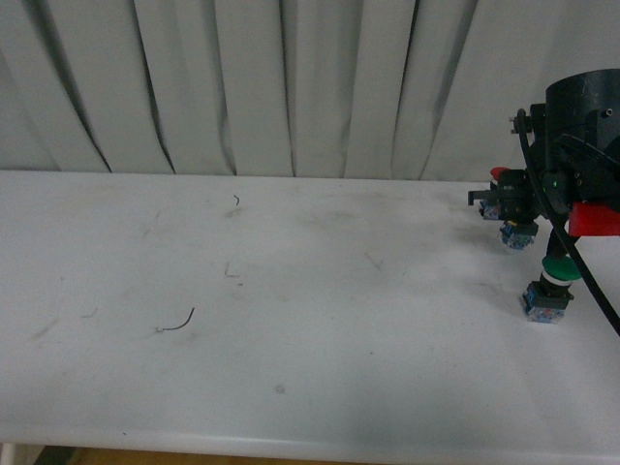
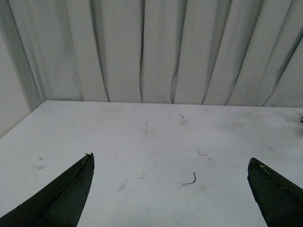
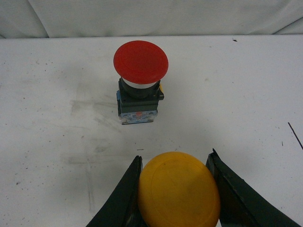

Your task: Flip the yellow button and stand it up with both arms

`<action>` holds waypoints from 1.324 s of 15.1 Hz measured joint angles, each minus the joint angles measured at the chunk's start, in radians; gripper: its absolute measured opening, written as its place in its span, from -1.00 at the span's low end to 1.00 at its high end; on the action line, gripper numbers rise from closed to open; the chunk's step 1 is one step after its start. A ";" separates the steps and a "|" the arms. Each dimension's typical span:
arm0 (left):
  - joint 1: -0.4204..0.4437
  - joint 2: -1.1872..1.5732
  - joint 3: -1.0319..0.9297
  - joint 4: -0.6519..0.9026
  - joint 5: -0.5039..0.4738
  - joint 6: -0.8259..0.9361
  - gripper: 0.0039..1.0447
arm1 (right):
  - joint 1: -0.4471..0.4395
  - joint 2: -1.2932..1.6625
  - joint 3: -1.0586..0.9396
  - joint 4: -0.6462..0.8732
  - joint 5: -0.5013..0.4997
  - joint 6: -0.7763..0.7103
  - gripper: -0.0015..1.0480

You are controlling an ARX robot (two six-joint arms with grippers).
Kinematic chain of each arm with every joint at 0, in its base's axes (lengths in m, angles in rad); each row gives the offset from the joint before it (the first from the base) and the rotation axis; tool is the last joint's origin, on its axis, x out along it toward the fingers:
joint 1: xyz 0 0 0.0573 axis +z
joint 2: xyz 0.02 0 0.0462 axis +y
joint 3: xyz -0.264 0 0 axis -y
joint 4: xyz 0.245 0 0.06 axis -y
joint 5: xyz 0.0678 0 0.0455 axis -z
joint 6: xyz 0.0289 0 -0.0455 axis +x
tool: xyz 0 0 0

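Right tool [image 3: 175,157] clamps the yellow button [image 3: 179,191] (base hidden); left tool [image 2: 170,158] gapes empty.

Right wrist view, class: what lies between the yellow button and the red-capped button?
Nothing: only bare, scuffed table separates the yellow button from the red-capped button in that view.

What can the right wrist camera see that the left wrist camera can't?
Only the right wrist view: the yellow button, gripped at its cap by the right tool, and a red button standing upright beyond it. Only the left wrist view: the left tool, open and holding nothing, and a curled wire scrap lying loose. Both: the scuffed white table and the pale curtain behind.
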 joint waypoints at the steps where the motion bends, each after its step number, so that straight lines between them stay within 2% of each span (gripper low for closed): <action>1: 0.000 0.000 0.000 0.000 0.000 0.000 0.88 | 0.000 0.014 0.013 -0.002 0.000 0.001 -0.30; 8: 0.000 0.000 0.000 0.000 0.000 0.000 0.88 | 0.002 0.037 0.023 -0.006 0.016 0.000 -0.30; 9: 0.000 0.000 0.000 0.000 0.000 0.000 0.88 | 0.003 0.037 0.023 -0.006 0.015 0.000 -0.14; 11: 0.000 0.000 0.000 0.000 0.000 0.000 0.88 | 0.008 0.037 0.023 -0.005 0.015 0.000 0.31; 12: 0.000 0.000 0.000 0.000 0.000 0.000 0.88 | 0.010 0.037 0.023 -0.001 0.014 0.000 0.73; 13: 0.000 0.000 0.000 0.000 0.000 0.000 0.88 | 0.008 0.035 0.022 0.009 -0.004 0.002 0.87; 16: 0.000 0.000 0.000 0.000 0.000 0.000 0.88 | 0.008 0.003 0.007 -0.007 -0.029 0.019 0.87; 20: 0.000 0.000 0.000 0.000 0.000 0.000 0.88 | 0.005 -0.094 -0.060 0.045 -0.071 0.036 0.87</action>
